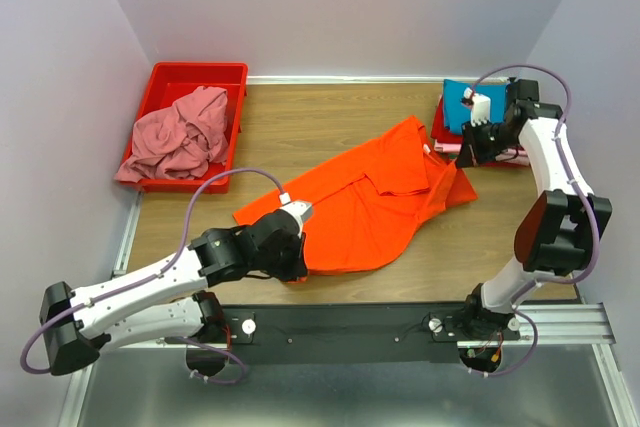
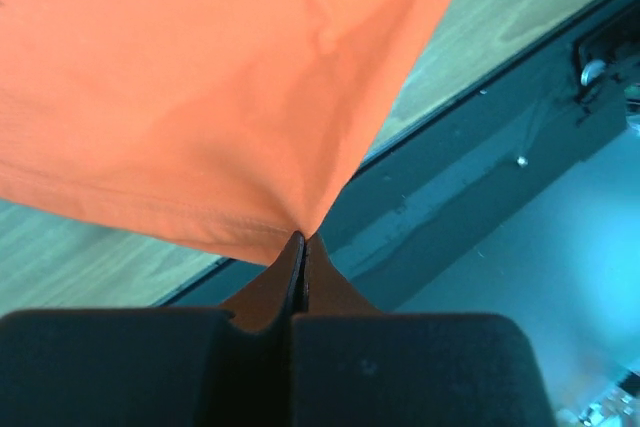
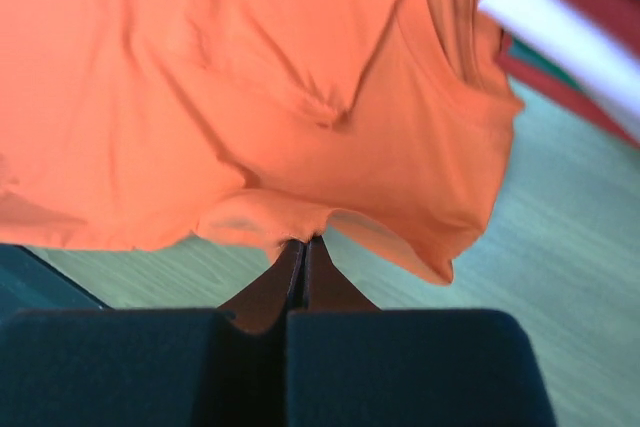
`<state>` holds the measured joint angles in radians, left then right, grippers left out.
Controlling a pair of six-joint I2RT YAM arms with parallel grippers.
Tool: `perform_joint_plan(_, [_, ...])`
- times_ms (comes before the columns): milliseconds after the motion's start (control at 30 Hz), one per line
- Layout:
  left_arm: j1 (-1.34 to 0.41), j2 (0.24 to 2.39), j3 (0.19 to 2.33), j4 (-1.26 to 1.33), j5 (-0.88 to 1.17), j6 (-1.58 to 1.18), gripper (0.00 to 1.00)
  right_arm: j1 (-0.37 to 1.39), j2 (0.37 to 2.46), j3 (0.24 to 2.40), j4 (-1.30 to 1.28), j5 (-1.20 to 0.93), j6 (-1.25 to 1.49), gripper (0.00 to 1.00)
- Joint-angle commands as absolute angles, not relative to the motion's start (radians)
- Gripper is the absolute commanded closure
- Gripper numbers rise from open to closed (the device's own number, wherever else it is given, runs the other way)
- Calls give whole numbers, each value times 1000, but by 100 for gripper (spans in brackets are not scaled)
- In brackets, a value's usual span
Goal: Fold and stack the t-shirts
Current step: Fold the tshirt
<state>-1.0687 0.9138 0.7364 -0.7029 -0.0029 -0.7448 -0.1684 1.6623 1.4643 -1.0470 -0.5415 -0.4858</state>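
Pinching the orange t-shirt [image 1: 370, 209] mid-table, the left gripper [image 2: 303, 240] and right gripper [image 3: 305, 243] are clamped tight on its edges; it looks only half folded; a folded stack [image 1: 457, 107] sits far right; the pink t-shirt [image 1: 180, 137] lies crumpled in the red bin [image 1: 200, 71].

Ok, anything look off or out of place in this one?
Nothing damaged or spilled. The orange shirt lies askew and creased, a flap folded over its middle, pinched by the left gripper and right gripper. The pink shirt is heaped in the bin, draping over its left rim.
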Motion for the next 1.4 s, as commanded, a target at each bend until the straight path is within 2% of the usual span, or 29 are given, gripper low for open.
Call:
perform_joint_plan(0, [-1065,838,700,-716,66,-819,100,-149,1689,1532,-1011,-589,-459,100])
perform_joint_plan(233, [-1065,707,657,-730,74,-923,100,-130,1735,1589,-989,-578,-440,100])
perform_joint_plan(600, [-1063,614,623,-776,75,-1011,100,-126,1824,1661,-943,-558,-413,100])
perform_joint_plan(1100, [-1049,699,601,-680,71,-1040,100,-100,1888,1709,-927,-592,-402,100])
perform_joint_plan(1367, [-893,747,537,-581,158,-1002,100,-98,1913,1743,-919,-597,-397,100])
